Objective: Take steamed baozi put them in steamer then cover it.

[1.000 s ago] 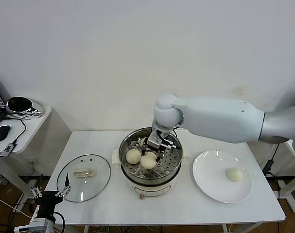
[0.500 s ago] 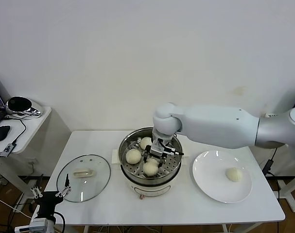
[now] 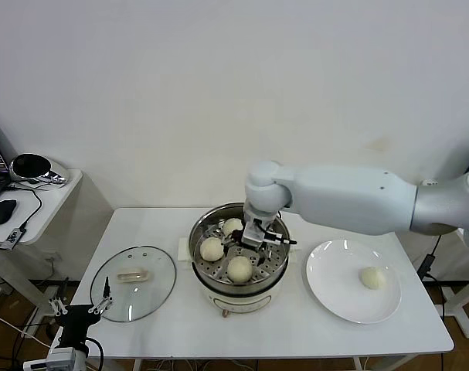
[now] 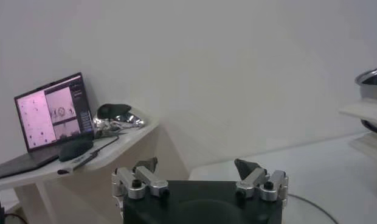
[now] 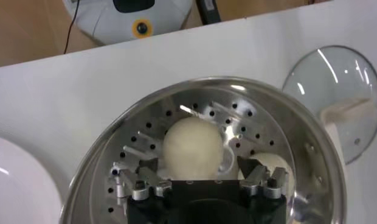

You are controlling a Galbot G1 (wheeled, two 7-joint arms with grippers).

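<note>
Now the right gripper [image 3: 253, 247] is hovering inside the steamer [image 3: 211, 280], its fingers [image 5: 145, 168] standing apart on either side of a baozi [image 5: 192, 148] that is sitting free on the perforated tray. Two more buns [image 3: 212, 248] are lying toward the tray's left and far rim (leaving bare holes on the right side). A fourth baozi [image 3: 372, 277] is waiting on the plate [image 3: 327, 294] at the counter's [image 3: 296, 332] right, the cover [image 3: 133, 283] is lying flat on the left, and the left gripper [image 4: 199, 176] is idling with fingers apart off the counter's left front edge.
</note>
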